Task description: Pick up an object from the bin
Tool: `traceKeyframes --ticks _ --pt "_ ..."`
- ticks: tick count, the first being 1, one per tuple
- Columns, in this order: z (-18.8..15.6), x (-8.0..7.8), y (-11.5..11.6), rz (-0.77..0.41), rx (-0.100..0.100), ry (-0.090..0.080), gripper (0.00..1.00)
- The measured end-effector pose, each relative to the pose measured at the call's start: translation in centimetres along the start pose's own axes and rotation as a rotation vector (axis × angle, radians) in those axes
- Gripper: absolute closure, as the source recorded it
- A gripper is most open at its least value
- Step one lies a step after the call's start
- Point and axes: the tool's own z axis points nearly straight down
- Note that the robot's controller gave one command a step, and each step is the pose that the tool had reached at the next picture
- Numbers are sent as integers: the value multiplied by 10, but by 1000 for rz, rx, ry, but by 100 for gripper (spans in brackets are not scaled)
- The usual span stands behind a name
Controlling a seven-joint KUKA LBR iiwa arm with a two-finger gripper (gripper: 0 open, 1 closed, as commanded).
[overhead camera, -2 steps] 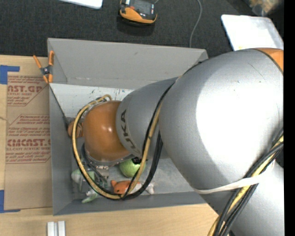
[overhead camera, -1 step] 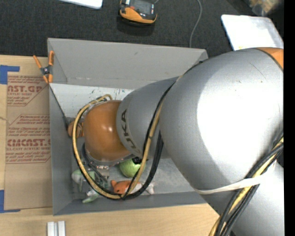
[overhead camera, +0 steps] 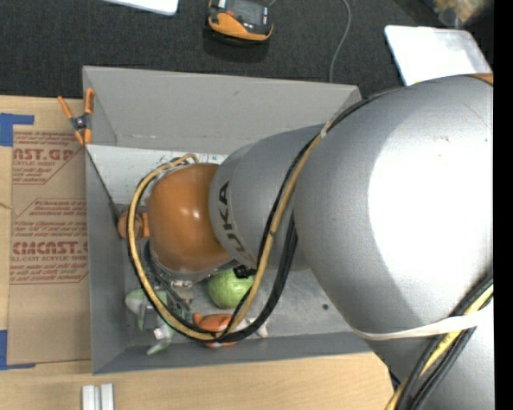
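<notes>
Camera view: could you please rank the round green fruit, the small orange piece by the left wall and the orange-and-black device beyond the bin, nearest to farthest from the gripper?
1. Round green fruit, just right of the gripper.
2. Small orange piece, at the bin's left wall.
3. Orange-and-black device, beyond the bin's far rim.

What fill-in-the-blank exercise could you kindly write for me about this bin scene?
1. The round thing lying in the bin by the wrist cover is ___ in colour.
2. The wrist cover is ___ in colour.
3. The arm reaches into the bin from the view's ___ side.
Missing words: green; orange; right.
</notes>
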Motion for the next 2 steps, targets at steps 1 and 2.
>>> traceKeyframes --ticks 1,2 --pt "-17 0 0 -1 0 1 100" --pt "-49 1 0 0 1 4 100"
